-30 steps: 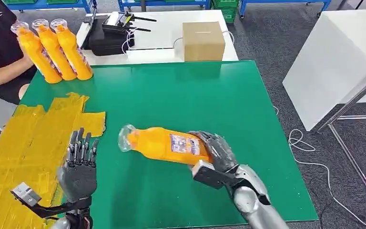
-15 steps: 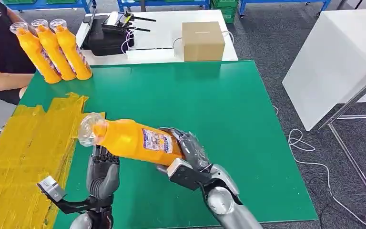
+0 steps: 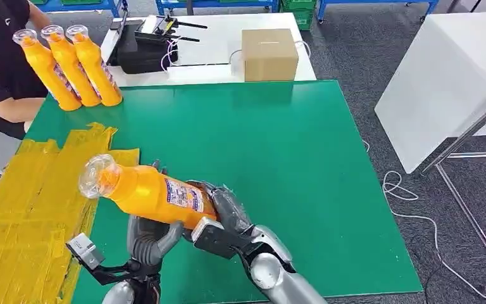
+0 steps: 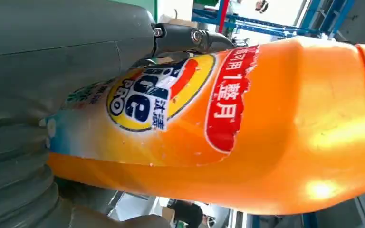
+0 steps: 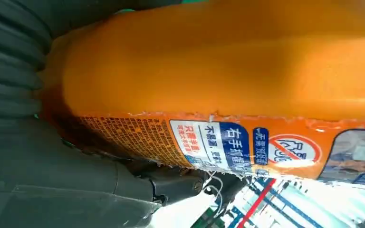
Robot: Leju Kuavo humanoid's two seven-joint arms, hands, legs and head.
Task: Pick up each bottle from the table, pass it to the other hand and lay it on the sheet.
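Observation:
An orange bottle (image 3: 145,193) with a clear cap hangs tilted above the green mat (image 3: 278,139), cap end towards the yellow sheet (image 3: 25,202). My right hand (image 3: 228,212) grips its base end. My left hand (image 3: 147,237) is under the bottle's middle, fingers standing behind it and thumb in front, not closed round it. In the left wrist view the bottle (image 4: 266,133) lies against the left hand (image 4: 52,71), one finger along its side. The right wrist view has the bottle (image 5: 218,71) in the right hand (image 5: 28,166). Three more orange bottles (image 3: 69,63) stand at the mat's far left corner.
A person in black (image 3: 0,57) sits at the far left beside the standing bottles. Behind the mat, a white table carries a cardboard box (image 3: 269,54) and a black device (image 3: 142,44). Another white table (image 3: 443,76) stands to the right.
My right hand has carried the bottle further left, towards the sheet. My left hand has come up beneath it, so the bottle now sits between its fingers and thumb.

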